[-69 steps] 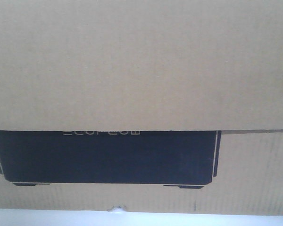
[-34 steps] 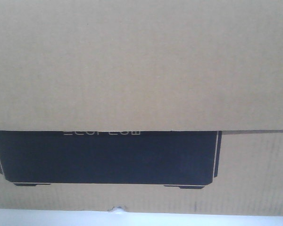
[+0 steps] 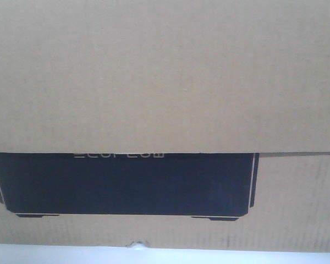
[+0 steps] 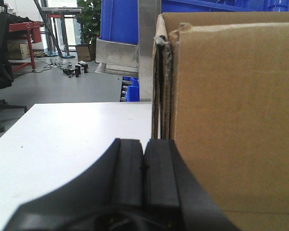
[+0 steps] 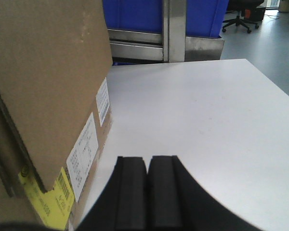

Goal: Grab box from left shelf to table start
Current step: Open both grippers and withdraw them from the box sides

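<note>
Front view: the box (image 3: 165, 77) fills nearly the whole picture, its black panel (image 3: 124, 184) low on the face, with a pale strip of table (image 3: 165, 257) under its bottom edge. No end effector shows here.

Left wrist view: the left end effector (image 4: 143, 180) has its two black pads pressed together, nothing between them. The box (image 4: 231, 115) stands on the table (image 4: 72, 130), just to the right of the end effector and ahead of it; whether the outer pad touches the cardboard I cannot tell. Behind, the shelf (image 4: 147, 48) with blue bins (image 4: 119, 19) stands at the table's far edge.

Right wrist view: the right end effector (image 5: 148, 190) is likewise closed on nothing. The box (image 5: 43, 96) lies to its left, labelled side (image 5: 84, 151) facing it, just beside but apparently apart.

So the box sits between the two arms, its long face across the robot's front, nearer the left arm. It looks already set down on the table.
</note>
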